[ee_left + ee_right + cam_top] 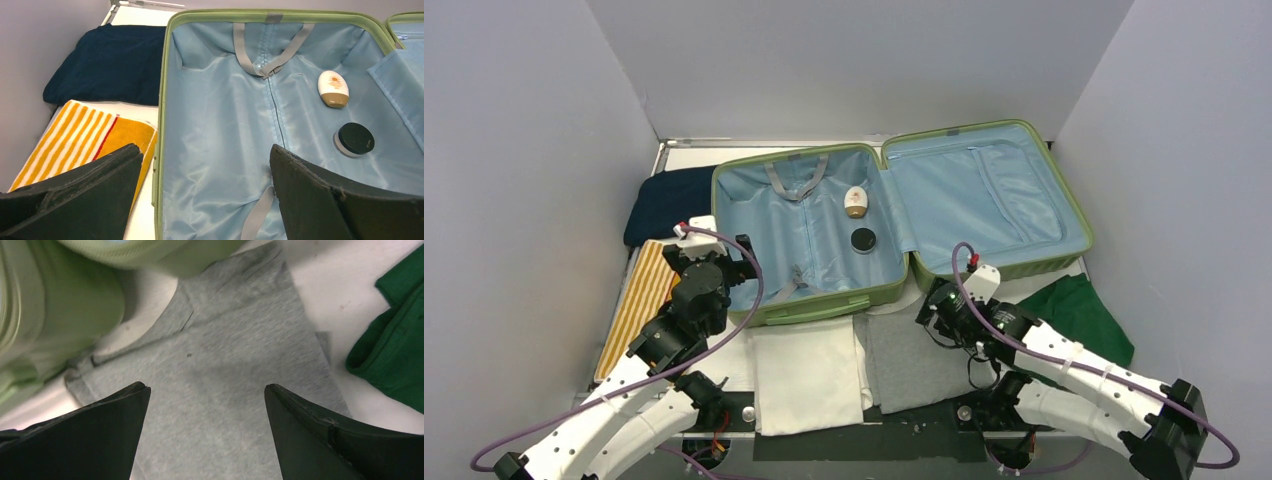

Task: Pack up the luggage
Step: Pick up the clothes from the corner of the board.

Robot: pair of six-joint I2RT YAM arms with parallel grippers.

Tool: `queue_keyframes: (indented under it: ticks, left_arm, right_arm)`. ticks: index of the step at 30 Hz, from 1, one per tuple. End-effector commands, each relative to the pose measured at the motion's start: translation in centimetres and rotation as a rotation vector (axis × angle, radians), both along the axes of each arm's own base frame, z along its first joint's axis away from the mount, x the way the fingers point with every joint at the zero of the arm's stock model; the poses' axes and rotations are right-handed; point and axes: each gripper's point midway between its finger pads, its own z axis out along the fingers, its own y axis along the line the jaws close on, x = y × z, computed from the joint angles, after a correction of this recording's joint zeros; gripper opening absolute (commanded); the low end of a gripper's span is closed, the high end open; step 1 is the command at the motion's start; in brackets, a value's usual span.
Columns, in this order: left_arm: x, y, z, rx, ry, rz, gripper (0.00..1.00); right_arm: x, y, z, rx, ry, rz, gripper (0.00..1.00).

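Open for packing: large light-green hard-shell suitcase (824, 303), lying flat at far centre of table.
In its left half, on light-blue lining: small white-and-tan oval bottle (333, 89), round black-lidded jar (354, 139) just nearer. Above that half's near-left corner, left gripper (205, 150), fingers wide apart, nothing held. Over folded grey garment (225, 365) just near the case, right gripper (207, 386), fingers likewise spread, empty. Left of case: folded navy cloth (110, 62), yellow-striped towel (80, 137). Near: folded white cloth (809, 370). Right: dark green cloth (395, 350).

Left arm (604, 420) and right arm (1089, 390) in white shells, black motor joints, trailing purple cables (756, 285), red plugs (973, 258) at the wrists, left hand (205, 149) and right hand (207, 386) each with two matte black wedge fingers (325, 200), edges scuffed
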Motion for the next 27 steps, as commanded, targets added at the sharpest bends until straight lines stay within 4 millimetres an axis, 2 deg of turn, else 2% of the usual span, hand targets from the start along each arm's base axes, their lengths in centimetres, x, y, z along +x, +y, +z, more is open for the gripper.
queue_keyframes:
  ticks: [1, 2, 3, 4, 7, 10, 14, 17, 23, 27]
  left_arm:
    - [0.2, -0.8, 1.6, -0.039, -0.045, -0.036, 0.97]
    - [0.2, -0.8, 1.7, -0.044, -0.048, -0.038, 0.97]
    - [0.1, -0.8, 1.7, -0.045, -0.049, -0.039, 0.97]
    - [0.0, -0.8, 1.8, -0.048, -0.050, -0.041, 0.97]
    - [-0.7, -0.7, 1.9, -0.089, -0.033, -0.027, 0.97]
    - [-2.3, -0.8, 0.7, -0.168, 0.055, -0.037, 0.97]
    - [-4.6, -1.4, 0.3, -0.321, 0.148, -0.067, 0.97]
    - [-6.2, -3.1, -0.4, -0.416, 0.250, -0.136, 0.97]
    - [-9.7, -4.5, -6.1, -0.401, 0.632, -0.096, 0.97]
    - [-11.4, -4.0, -7.9, -0.421, 0.708, -0.058, 0.97]
  right_arm:
    - [2.6, -0.9, 0.9, 0.060, -0.049, -0.075, 0.88]
    - [2.8, -1.4, 0.6, 0.067, -0.047, -0.073, 0.88]
    - [2.8, -1.1, 0.2, 0.102, -0.039, -0.039, 0.87]
    - [3.1, 0.0, 0.7, 0.155, -0.065, 0.017, 0.86]
    - [3.2, 3.5, 3.7, 0.281, -0.184, 0.233, 0.84]
    - [1.9, 6.4, 5.8, 0.330, -0.230, 0.424, 0.84]
    - [-0.8, 9.5, 4.7, 0.291, -0.153, 0.580, 0.84]
    - [-2.4, 11.4, 3.6, 0.267, -0.137, 0.644, 0.84]
    - [-3.4, 13.5, 2.4, 0.273, -0.162, 0.707, 0.84]
    - [-3.4, 13.6, 2.0, 0.263, -0.175, 0.728, 0.84]
